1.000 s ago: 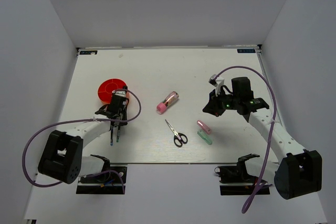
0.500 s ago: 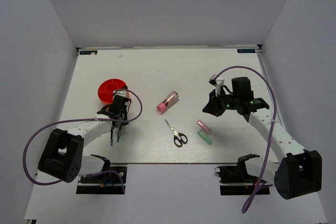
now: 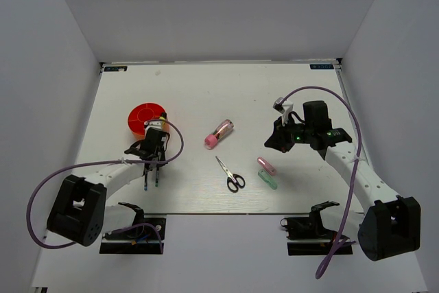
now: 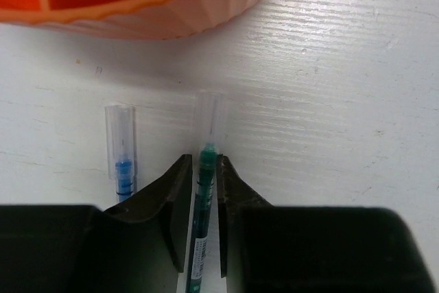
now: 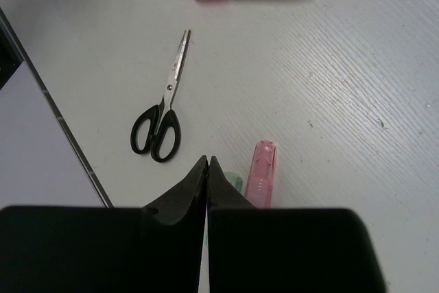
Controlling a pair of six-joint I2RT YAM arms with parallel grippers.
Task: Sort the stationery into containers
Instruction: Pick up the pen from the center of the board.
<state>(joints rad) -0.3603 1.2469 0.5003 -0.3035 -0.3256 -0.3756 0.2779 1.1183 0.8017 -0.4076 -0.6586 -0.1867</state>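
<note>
Two pens are lying side by side just at 6 o'clock of the red-orange pot (image 4: 206,12). The green pen (image 4: 203,190) is the one we are dealing with, flat on the table (image 4: 329,101) with its clear cap pointing toward the pot wall. The left gripper (image 4: 203,158) is straddling its barrel, jaws standing narrow with barely a sliver of room on either side. We cannot tell whether the pads are pressing it yet, and nothing is lifted. So we are judging the step in hand to be the pick of this pen, with the drop into the pot to come. The next move is likely calling for a firm pinch, a straight lift high enough to clear the pot's rim, then a short carry toward 12 o'clock. The blue pen (image 4: 122,162) is lying close at 9 o'clock of the green one, apart from the finger, so any sideways drag is risking a nudge. Toward 3 o'clock we are seeing open room as far as the scissors (image 3: 231,175) and the pink tube (image 3: 219,133), while the near table edge is sitting close at 6 o'clock. The right gripper (image 5: 207,159) is hanging pinched shut on nothing above the pink capsule (image 5: 260,173) and the green capsule (image 5: 233,182), well apart from the left arm's path.
</note>
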